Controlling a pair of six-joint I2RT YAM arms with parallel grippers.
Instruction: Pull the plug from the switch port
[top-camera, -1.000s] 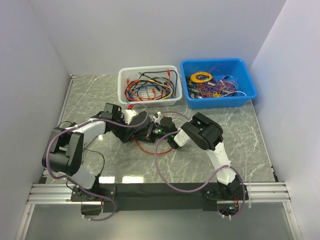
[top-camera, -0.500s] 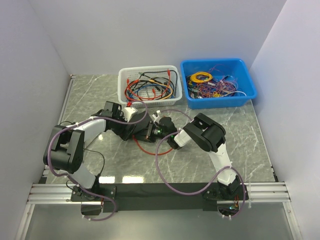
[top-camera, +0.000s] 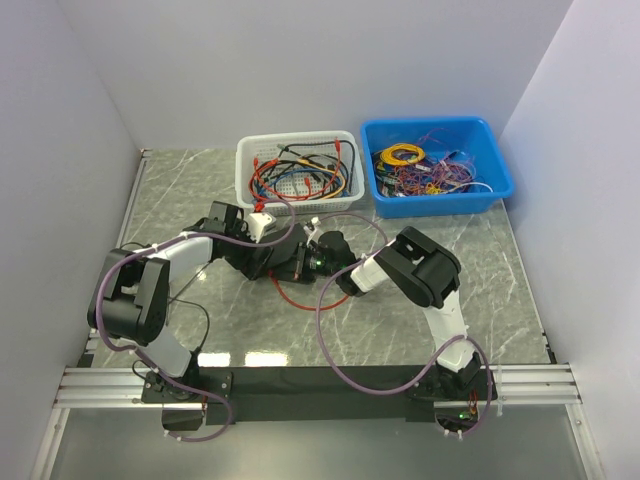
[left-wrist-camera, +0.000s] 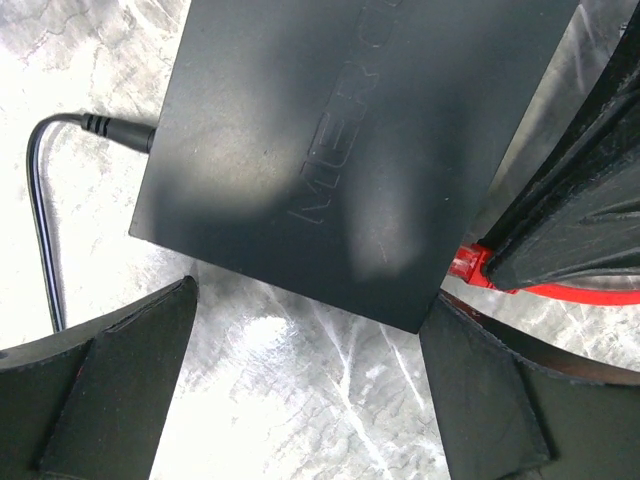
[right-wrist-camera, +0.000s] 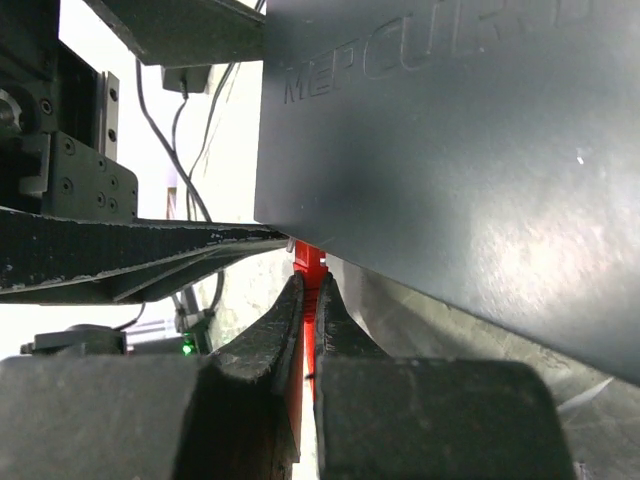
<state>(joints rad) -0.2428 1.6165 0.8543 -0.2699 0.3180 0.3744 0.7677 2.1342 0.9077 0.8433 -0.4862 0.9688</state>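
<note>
The switch (left-wrist-camera: 340, 150) is a flat matte-black box on the marble table, seen between the two grippers in the top view (top-camera: 292, 265). A black power lead (left-wrist-camera: 45, 220) enters its left edge. The red plug (right-wrist-camera: 309, 262) sits in a port on the switch's (right-wrist-camera: 450, 150) edge and also shows in the left wrist view (left-wrist-camera: 468, 266). My right gripper (right-wrist-camera: 308, 292) is shut on the red plug. My left gripper (left-wrist-camera: 305, 395) is open, its fingers wide apart just short of the switch's near corner. The red cable (top-camera: 300, 302) loops on the table toward me.
A white mesh basket (top-camera: 245, 185) with tangled cables stands at the back centre. A blue bin (top-camera: 500, 182) of wires stands at the back right. White walls close in the left, back and right sides.
The right arm's elbow has swung to the right. Both grippers and the switch have stayed almost in place. The right gripper stays shut on the plug.
</note>
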